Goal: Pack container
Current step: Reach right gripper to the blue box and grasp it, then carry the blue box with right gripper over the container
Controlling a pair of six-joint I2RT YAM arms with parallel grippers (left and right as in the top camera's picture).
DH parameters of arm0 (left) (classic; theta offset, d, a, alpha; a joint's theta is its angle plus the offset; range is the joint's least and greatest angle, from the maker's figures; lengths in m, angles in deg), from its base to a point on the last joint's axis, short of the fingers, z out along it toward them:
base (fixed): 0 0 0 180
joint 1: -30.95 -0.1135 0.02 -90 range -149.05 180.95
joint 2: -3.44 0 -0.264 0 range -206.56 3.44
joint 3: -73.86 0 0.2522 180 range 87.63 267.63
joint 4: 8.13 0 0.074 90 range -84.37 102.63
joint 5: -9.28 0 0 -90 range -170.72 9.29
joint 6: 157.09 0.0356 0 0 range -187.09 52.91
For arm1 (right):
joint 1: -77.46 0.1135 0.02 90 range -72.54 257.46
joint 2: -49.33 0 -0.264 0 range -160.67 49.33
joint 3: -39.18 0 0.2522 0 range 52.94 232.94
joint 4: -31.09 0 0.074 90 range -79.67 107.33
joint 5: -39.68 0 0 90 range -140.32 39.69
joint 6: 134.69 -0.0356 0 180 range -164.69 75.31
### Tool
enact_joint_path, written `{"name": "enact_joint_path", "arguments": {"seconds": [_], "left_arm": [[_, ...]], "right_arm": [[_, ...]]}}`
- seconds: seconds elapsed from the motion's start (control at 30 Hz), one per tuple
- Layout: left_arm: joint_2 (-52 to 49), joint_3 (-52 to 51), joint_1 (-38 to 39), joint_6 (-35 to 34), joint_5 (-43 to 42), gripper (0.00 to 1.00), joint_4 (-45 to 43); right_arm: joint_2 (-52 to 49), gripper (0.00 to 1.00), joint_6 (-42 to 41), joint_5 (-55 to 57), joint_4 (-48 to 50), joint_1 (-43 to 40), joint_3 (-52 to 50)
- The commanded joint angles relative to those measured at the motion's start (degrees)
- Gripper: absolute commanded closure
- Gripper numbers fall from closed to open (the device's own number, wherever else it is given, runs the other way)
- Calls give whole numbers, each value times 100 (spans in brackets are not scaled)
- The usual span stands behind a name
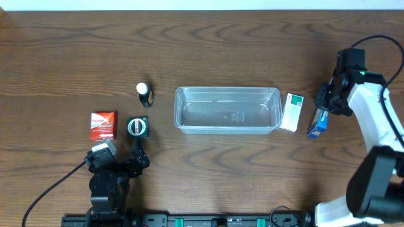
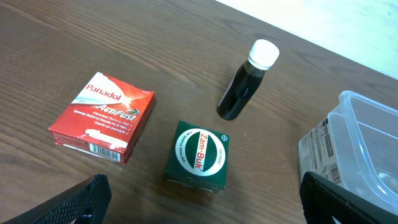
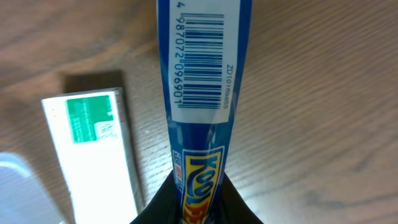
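Observation:
The clear plastic container (image 1: pixel 228 110) sits empty at the table's middle; its corner shows in the left wrist view (image 2: pixel 367 134). My right gripper (image 1: pixel 326 107) is shut on a blue box (image 1: pixel 318 123) right of the container, held edge-on in the right wrist view (image 3: pixel 202 93). A white and green box (image 1: pixel 291 111) lies between it and the container, also in the right wrist view (image 3: pixel 99 149). My left gripper (image 1: pixel 137 148) is open, just short of a green Zam-Buk box (image 2: pixel 200 155). A red Panadol box (image 2: pixel 106 116) and a dark bottle (image 2: pixel 245 87) lie nearby.
In the overhead view the Zam-Buk box (image 1: pixel 137 127), the Panadol box (image 1: pixel 103 125) and the bottle (image 1: pixel 144 94) cluster left of the container. A black cable runs from the left arm off the table's front left. The right arm's white body stands along the right edge.

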Motion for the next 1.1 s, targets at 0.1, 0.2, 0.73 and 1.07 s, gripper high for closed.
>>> {"name": "enact_joint_path", "arguments": {"seconds": [0.1,0.2,0.73,1.07], "left_arm": [[24,-98,17,-52,24,2,9],[24,-98,17,-52,22,2,9],[24,-98,17,-52,24,2,9],[24,-98,17,-52,24,2,9]], "right_arm": [[1611,92,413,-258,-120,326,188],[2262,93,601,-420,-155,625,188],[2653,99,3383,-1355,348,2750,186],[1624,99,6570,-1679,492,3239,186]]}}
